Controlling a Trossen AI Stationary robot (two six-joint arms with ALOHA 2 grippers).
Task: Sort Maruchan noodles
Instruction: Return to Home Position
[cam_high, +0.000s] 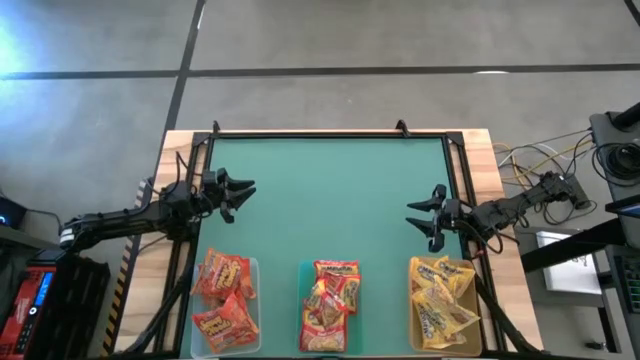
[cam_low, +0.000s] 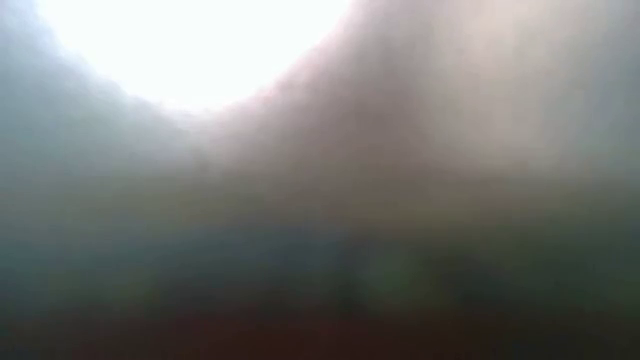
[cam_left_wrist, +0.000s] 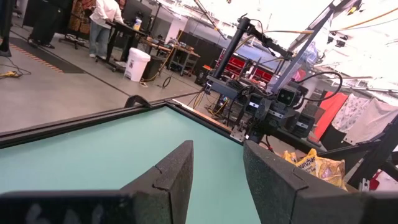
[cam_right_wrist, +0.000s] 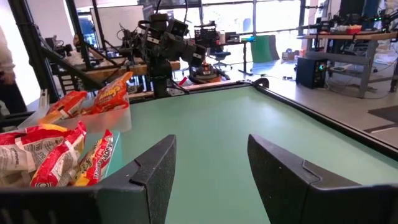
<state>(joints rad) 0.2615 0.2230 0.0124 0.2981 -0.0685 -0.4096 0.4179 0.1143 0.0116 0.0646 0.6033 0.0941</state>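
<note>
The Maruchan noodles lie sorted in three shallow bins along the table's near edge. Orange-red packets (cam_high: 222, 300) fill the left bin, red ones (cam_high: 330, 300) the middle bin and yellow ones (cam_high: 440, 300) the right bin. My left gripper (cam_high: 240, 197) hovers level over the left side of the green mat, open and empty (cam_left_wrist: 217, 180). My right gripper (cam_high: 418, 217) hovers level over the right side, just beyond the yellow packets, open with nothing between its fingers (cam_right_wrist: 211, 180). The right wrist view shows red packets (cam_right_wrist: 37, 155) and orange-red packets (cam_right_wrist: 93, 99).
The green mat (cam_high: 330, 200) lies bare between the two grippers and the bins. A black frame (cam_high: 330, 133) runs along the far edge and the sides. Cables and equipment (cam_high: 560, 170) sit off the table's right. The low view is a blur and shows nothing.
</note>
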